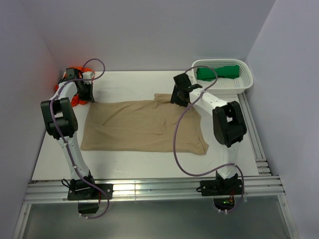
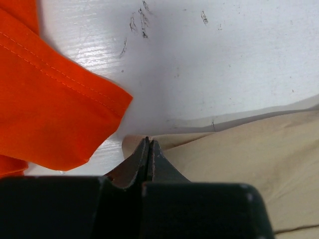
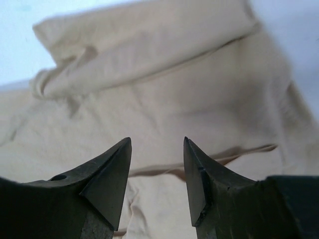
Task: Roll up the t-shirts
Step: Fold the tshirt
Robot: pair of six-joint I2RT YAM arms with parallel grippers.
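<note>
As the top view showed, the tan t-shirt [image 1: 144, 127] lay flat mid-table between both arms—soft, light, limp cloth, best pinched at its corners. The left wrist view had the left gripper [image 2: 149, 145] closed on one corner, beside the orange t-shirt [image 2: 50, 99]. The right wrist view had the right gripper [image 3: 157, 142] parted above the cloth—holding nothing.

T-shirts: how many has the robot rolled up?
The green t-shirt sits bundled in the basket, so it looks done. The tan t-shirt lies flat, left gripper shut at its corner, right gripper open over it. The orange t-shirt waits, unrolled.
</note>
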